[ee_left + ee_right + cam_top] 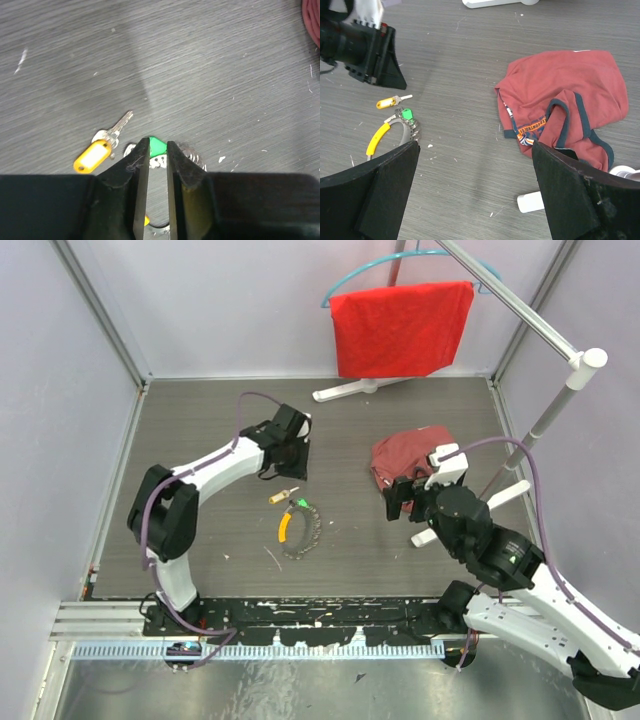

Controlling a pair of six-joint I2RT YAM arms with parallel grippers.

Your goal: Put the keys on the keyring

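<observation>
Approach step: left gripper (158, 142), jaws narrowed to an empty slit, hovers over the green-headed key (158, 146) lying against the keyring (298, 530), gold-orange key (92, 156) just beside; next likely calls for a fine pinch while the right gripper (475, 146) gapes wide, idle.

The left arm (205, 472) is built of smooth white shells joined by bulky, rounded black joints, and a thin purple cable (240, 415) loops off it. The right arm (545, 600) has the same white shells and black joints, with its own purple cable (500, 439) arching over it and a small green light (515, 560) on a black housing. Both arms are mounted on a black base plate (180, 618). The left pincer (158, 145) has two slim matte black fingers with flat inner faces. The right pincer (475, 190) has broad, dull black fingers (590, 200) flecked with pale specks.
</observation>
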